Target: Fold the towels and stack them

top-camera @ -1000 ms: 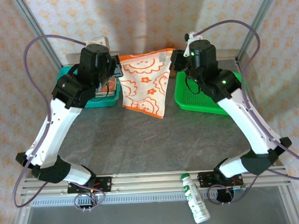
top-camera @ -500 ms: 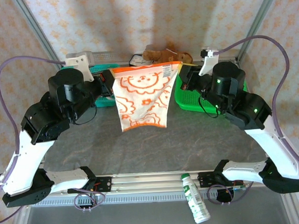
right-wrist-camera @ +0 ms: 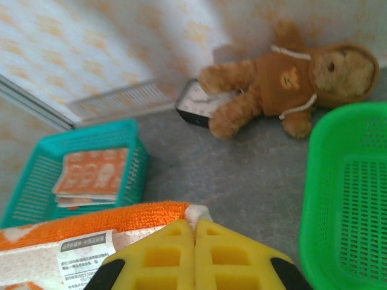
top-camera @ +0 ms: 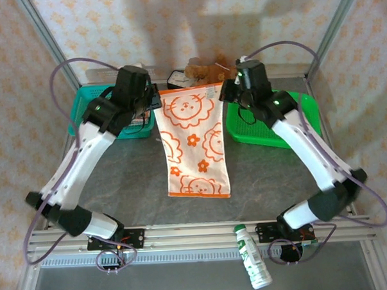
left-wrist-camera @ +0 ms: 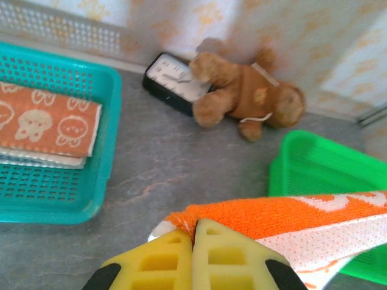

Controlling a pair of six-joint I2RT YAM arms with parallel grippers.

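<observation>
An orange-and-white towel [top-camera: 193,142] with cartoon prints stretches lengthwise down the middle of the table, its far edge lifted between the two grippers. My left gripper [top-camera: 156,95] is shut on the far left corner, and my right gripper [top-camera: 222,90] is shut on the far right corner. In the left wrist view the yellow gripper [left-wrist-camera: 195,225] pinches the towel's orange hem [left-wrist-camera: 290,217]. In the right wrist view the gripper [right-wrist-camera: 195,223] pinches the white corner of the towel [right-wrist-camera: 109,220], beside its label. Folded towels [left-wrist-camera: 48,124] lie in the teal basket [left-wrist-camera: 112,121].
The teal basket [top-camera: 77,118] stands at the back left and a green tray [top-camera: 270,125] at the back right. A brown teddy bear [top-camera: 206,70] and a black device [left-wrist-camera: 172,78] lie by the back wall. A white bottle [top-camera: 253,261] rests on the front rail.
Both arms have moved down with the towel's corners still held. The towel, hanging short half a second ago, now lies stretched out toward the near edge.
</observation>
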